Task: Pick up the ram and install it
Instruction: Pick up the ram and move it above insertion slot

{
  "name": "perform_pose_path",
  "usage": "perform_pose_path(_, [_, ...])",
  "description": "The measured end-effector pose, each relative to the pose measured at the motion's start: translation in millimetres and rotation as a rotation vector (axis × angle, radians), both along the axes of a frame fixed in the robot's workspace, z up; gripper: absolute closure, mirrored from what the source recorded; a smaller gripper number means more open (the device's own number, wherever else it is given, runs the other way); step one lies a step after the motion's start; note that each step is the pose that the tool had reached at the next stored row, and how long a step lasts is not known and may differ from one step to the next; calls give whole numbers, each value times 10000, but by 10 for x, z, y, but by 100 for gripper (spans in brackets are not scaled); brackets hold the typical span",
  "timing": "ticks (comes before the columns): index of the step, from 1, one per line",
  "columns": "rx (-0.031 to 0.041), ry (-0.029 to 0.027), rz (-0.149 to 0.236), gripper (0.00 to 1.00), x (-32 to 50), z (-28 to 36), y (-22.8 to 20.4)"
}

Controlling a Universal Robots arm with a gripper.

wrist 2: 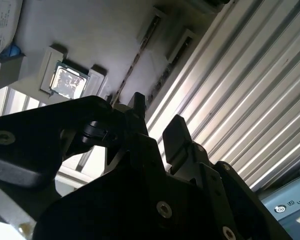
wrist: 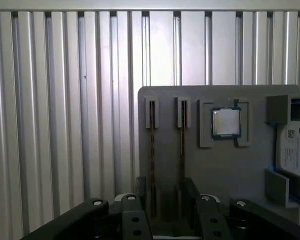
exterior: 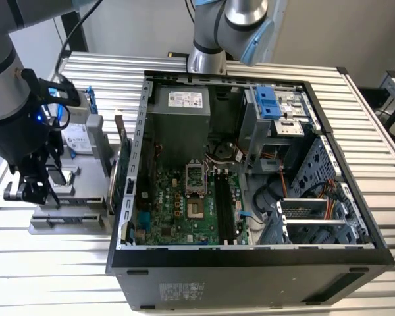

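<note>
Two ram sticks stand on edge in narrow slots of a grey holder tray [wrist: 230, 170]: one ram [wrist: 151, 150] and another ram [wrist: 182, 150] beside it. In the second wrist view they run as thin lines, one ram [wrist 2: 134, 67] and the other [wrist 2: 165, 75]. My gripper [wrist: 166, 192] hovers just above the tray's near end, open, with nothing between its black fingers [wrist: 140, 187]. The fingers [wrist 2: 176, 132] stand apart over the slots. In the exterior view my gripper [exterior: 36, 187] hangs over the tray [exterior: 72, 220] at the exterior view's left, beside the open computer case [exterior: 250, 257].
The tray also holds a processor chip [wrist: 226, 122] and a silver hard drive [wrist: 296, 150]. A green expansion card [exterior: 122, 164] stands between the tray and the case. Black memory slots [exterior: 225, 207] lie on the motherboard. A second arm's base [exterior: 210, 46] stands behind the case on the ribbed table [exterior: 46, 276].
</note>
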State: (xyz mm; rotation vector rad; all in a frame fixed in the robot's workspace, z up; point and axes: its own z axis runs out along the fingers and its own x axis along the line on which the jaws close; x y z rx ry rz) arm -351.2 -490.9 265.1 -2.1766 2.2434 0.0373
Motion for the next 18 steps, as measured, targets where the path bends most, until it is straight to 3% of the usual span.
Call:
perform_pose_path(7, [-7, -20, -1, 0, 0, -27, 1])
perform_pose_path(11, [-15, -130, -1, 0, -12, -85, 1])
perform_pose_path(15, [-15, -281, 5, 0, -82, -133, 1])
perform_pose_path(18, [-14, -316, 6, 0, -101, -176, 1])
